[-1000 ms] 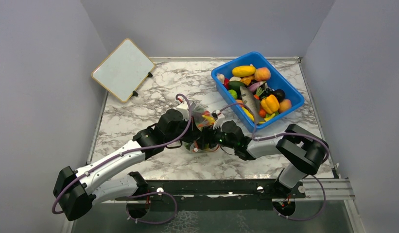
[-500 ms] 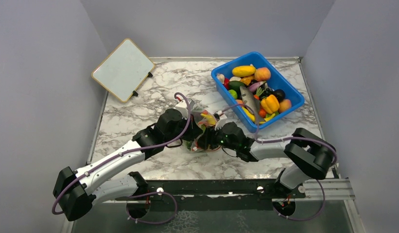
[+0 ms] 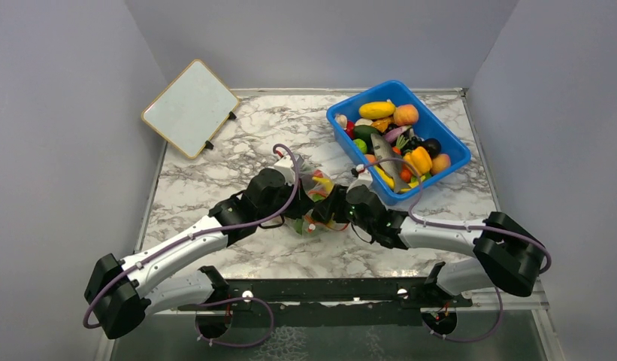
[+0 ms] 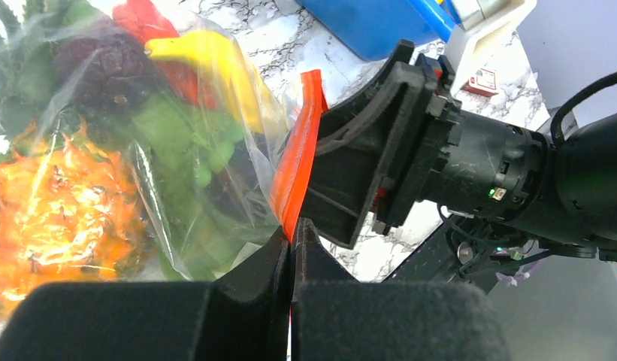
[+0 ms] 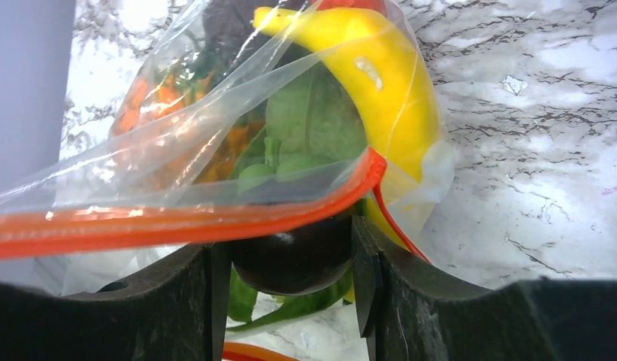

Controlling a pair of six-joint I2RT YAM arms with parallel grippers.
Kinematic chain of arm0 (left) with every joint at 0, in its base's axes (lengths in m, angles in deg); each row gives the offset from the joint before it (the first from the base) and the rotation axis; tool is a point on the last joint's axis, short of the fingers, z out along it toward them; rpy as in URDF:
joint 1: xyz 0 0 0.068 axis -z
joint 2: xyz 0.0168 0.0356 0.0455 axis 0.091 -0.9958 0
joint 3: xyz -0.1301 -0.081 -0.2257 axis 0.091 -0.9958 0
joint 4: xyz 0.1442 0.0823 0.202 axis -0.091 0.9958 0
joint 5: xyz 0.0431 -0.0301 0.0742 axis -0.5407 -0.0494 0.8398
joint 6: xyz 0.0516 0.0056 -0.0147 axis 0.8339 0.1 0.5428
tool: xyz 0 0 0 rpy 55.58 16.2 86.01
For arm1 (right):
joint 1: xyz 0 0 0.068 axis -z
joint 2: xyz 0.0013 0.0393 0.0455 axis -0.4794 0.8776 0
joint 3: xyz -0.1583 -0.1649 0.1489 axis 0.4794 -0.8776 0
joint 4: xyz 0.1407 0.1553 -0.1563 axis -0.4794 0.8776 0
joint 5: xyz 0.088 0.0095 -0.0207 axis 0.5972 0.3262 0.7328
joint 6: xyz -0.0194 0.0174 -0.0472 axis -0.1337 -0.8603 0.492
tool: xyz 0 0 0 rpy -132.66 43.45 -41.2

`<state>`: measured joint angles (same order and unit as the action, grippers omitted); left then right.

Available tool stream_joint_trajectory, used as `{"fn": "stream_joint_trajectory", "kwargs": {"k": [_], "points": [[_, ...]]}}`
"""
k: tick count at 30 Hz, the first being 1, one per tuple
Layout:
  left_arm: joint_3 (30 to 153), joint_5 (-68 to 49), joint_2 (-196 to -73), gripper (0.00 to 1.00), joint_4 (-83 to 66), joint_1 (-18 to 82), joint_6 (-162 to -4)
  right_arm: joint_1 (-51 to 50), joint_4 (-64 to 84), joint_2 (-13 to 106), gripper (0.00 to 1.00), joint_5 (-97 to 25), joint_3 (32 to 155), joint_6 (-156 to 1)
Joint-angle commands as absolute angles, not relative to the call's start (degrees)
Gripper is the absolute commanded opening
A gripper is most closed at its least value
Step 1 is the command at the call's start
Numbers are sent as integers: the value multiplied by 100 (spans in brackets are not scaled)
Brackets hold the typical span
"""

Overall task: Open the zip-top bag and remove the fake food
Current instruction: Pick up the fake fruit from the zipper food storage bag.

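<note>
- Marble-patterned table (image 3: 215, 173) between plain grey walls (image 3: 65, 113); a whiteboard (image 3: 190, 107) leans at the back left, and a blue bin (image 3: 440, 174) heaped with toy fruit sits at the back right
- From above, both arms reach to the middle of the table, and the zip-top bag (image 3: 314, 201) sits as a small bunched shape between the left gripper (image 3: 299, 214) and the right gripper (image 3: 337, 204); neither grip can be made out here
- The left wrist view shows the left gripper (image 4: 291, 233) with its jaws pressed together on the red-orange zip strip (image 4: 299, 150), which stands up from the pinch; the right gripper's black finger lies just beside the strip
- That view also shows the bag's contents: an orange pineapple (image 4: 57, 195), green pieces and a yellow banana (image 4: 207, 56) behind the film
- The right wrist view shows the right gripper (image 5: 288, 241) up close: its jaws stand partly apart, clamped on a dark round piece (image 5: 290, 263) that fills the gap between them
- The zip strip (image 5: 177, 222) runs across just above those fingers, with the banana (image 5: 388, 83) and a green leaf (image 5: 313, 120) behind it inside the bag (image 5: 215, 150)
- Whether film lies between the fingers and the dark piece cannot be told
</note>
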<state>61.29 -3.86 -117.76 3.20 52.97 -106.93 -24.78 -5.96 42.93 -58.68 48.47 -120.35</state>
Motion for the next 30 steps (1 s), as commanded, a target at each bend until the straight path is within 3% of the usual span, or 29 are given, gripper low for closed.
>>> {"fn": "stream_joint_trajectory", "kwargs": {"k": [1, 5, 16, 19, 22, 25, 30], "points": [[6163, -441, -11797, 0, 131, 5295, -10641, -2425, 742, 4861, 50, -6340, 5138, -12182], [6185, -556, -11844, 0, 132, 5295, -10621, -2426, 875, 5281, 66, -5848, 5560, -11987], [6133, -653, -11833, 0, 135, 5290, -10620, -2409, 971, 5687, 68, -4902, 6131, -11482], [6141, -655, -11851, 0, 132, 5295, -10612, -2409, 1082, 5709, 64, -4905, 6186, -11485], [6137, -632, -11820, 0, 140, 5289, -10612, -2408, 1195, 5558, 50, -5133, 6163, -11565], [6111, -566, -11769, 0, 153, 5294, -10612, -2400, 1044, 5220, 43, -5316, 5968, -11662], [6194, -303, -11785, 0, 419, 5290, -10611, -2399, 23, 4483, 40, -4971, 5420, -11304]]}}
